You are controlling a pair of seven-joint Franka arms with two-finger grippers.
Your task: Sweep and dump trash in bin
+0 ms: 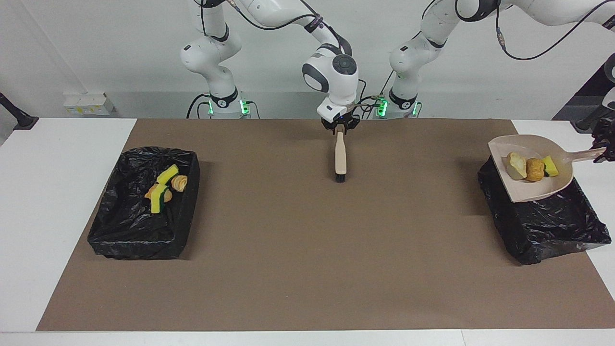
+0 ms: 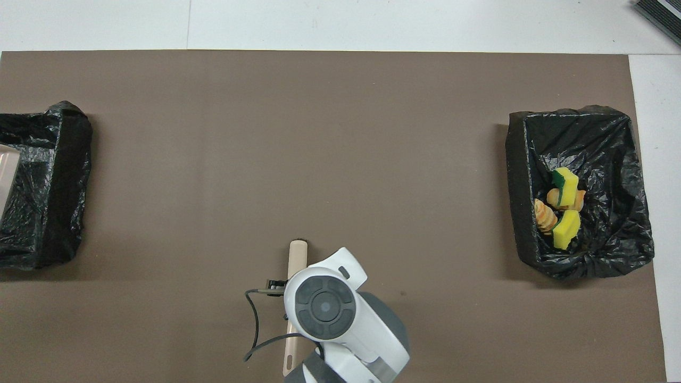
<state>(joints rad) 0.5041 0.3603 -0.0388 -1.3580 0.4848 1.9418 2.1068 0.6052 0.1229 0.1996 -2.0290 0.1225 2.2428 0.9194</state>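
White worktop (image 1: 57, 202) w/ a big brown mat (image 1: 307, 250) over most of it. Plain white wall (image 1: 96, 48) at the robots' end, grey strip along its base. Small white box (image 1: 89, 103) by the wall, twd the right arm's end. Light even, soft shadows on mat.
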